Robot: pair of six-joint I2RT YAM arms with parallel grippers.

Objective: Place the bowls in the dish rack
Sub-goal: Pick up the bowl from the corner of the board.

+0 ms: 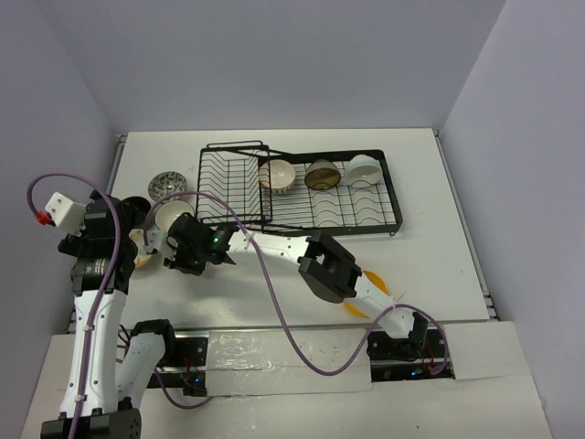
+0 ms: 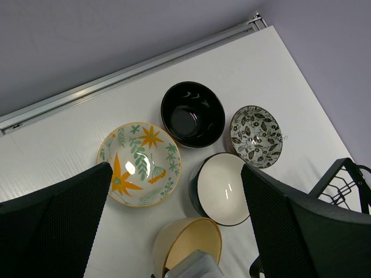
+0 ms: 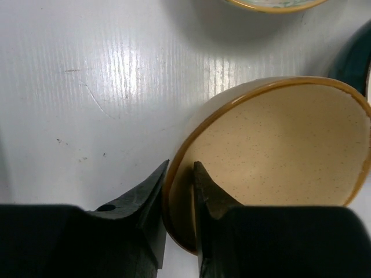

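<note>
My right gripper (image 3: pixel 181 168) is closing on the rim of a tan bowl (image 3: pixel 278 150), one finger outside the wall and one inside; the bowl is tilted on the white table. In the left wrist view the tan bowl (image 2: pixel 188 240) lies nearest, among a leaf-painted bowl (image 2: pixel 139 164), a black bowl (image 2: pixel 192 114), a grey patterned bowl (image 2: pixel 255 133) and a dark bowl with a white inside (image 2: pixel 223 188). My left gripper (image 2: pixel 175 169) hangs open high above them, holding nothing. The black wire dish rack (image 1: pixel 311 208) holds three bowls: cream (image 1: pixel 277 174), brown (image 1: pixel 323 174), white (image 1: pixel 363 169).
The loose bowls cluster at the table's left, just left of the rack's basket section (image 1: pixel 233 187). A rack corner (image 2: pixel 342 179) shows at the right of the left wrist view. A metal rail (image 2: pixel 116 78) edges the table by the wall. A purple cable (image 1: pixel 274 293) loops over the right arm.
</note>
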